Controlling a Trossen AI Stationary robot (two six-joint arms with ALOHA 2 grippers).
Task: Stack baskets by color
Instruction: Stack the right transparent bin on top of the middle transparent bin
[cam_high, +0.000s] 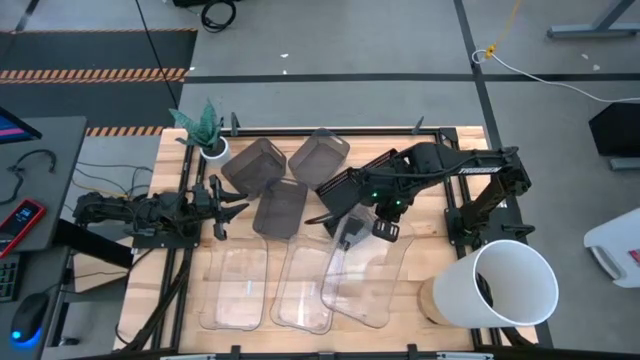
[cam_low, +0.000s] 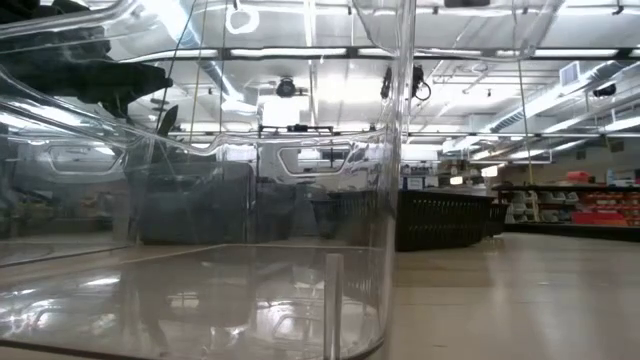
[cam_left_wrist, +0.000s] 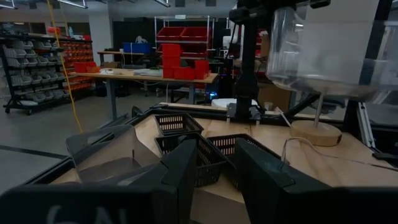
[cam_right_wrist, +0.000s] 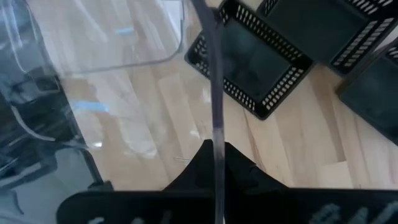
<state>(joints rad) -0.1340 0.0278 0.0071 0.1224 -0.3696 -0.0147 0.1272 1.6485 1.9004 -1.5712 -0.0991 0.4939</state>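
Right pincer (cam_high: 352, 232) clamped on rim of clear basket (cam_high: 368, 280), held tilted above surface (cam_high: 440, 215), right of two other clear baskets (cam_high: 268, 288). Step, probably: nest it into nearest; level first, align corners. Left pincer (cam_high: 236, 209) part-open, empty, beside grey basket (cam_high: 281, 207).

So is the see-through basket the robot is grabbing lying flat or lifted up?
Lifted and tilted. The right gripper is shut on the clear basket wall, and the high view shows it sitting askew beside the two flat clear baskets.
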